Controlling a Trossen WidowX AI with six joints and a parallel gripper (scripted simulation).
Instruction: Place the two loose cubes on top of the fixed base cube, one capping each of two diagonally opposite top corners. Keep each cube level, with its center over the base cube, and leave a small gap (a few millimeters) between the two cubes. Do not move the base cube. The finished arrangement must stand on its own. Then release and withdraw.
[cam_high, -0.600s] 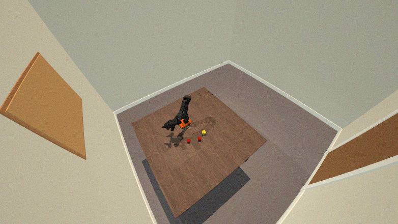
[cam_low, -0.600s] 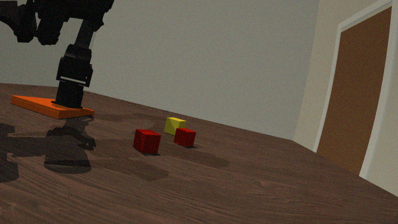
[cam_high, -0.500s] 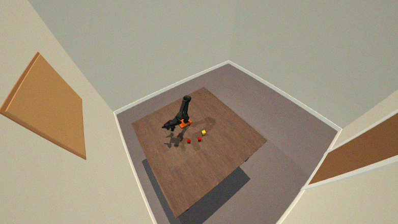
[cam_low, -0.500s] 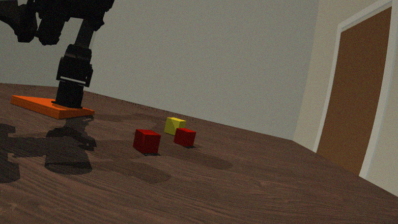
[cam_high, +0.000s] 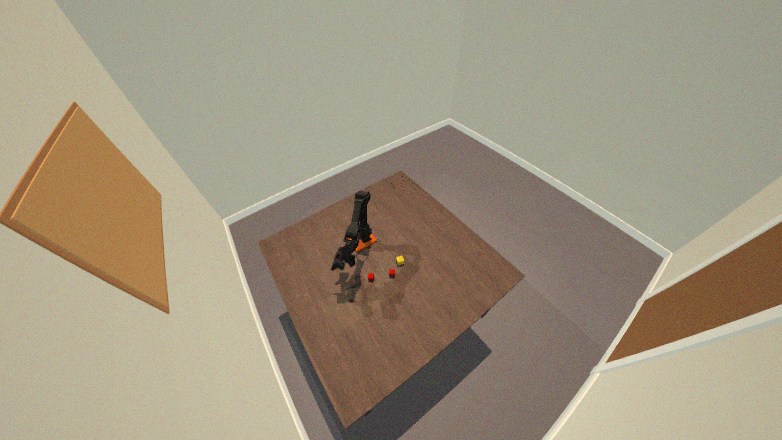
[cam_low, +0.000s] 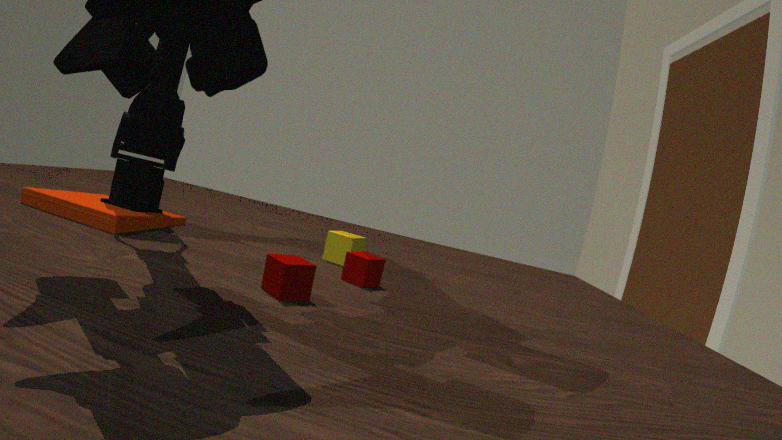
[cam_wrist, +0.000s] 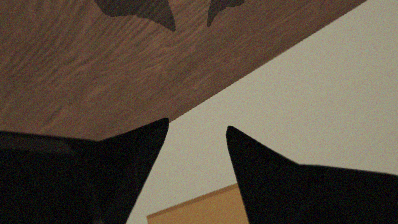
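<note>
A yellow cube (cam_high: 400, 260) (cam_low: 342, 247), the base cube, sits on the table with nothing on top. One red cube (cam_high: 392, 272) (cam_low: 363, 269) lies on the table close to it and partly covers it in the exterior view. The other red cube (cam_high: 370, 277) (cam_low: 288, 278) lies flat on the table, farther from the yellow one. My gripper (cam_high: 342, 264) (cam_wrist: 198, 126) is open and empty, raised above the table to the left of the cubes in the top view. No cube shows in the wrist view.
The arm stands on an orange base plate (cam_high: 366, 242) (cam_low: 65, 203) behind my gripper. The wooden table (cam_high: 382, 350) (cam_low: 492, 306) (cam_wrist: 60, 90) carries the arm's shadows, and its edge crosses the wrist view. A tan panel (cam_high: 98, 213) (cam_wrist: 200, 207) is on the wall.
</note>
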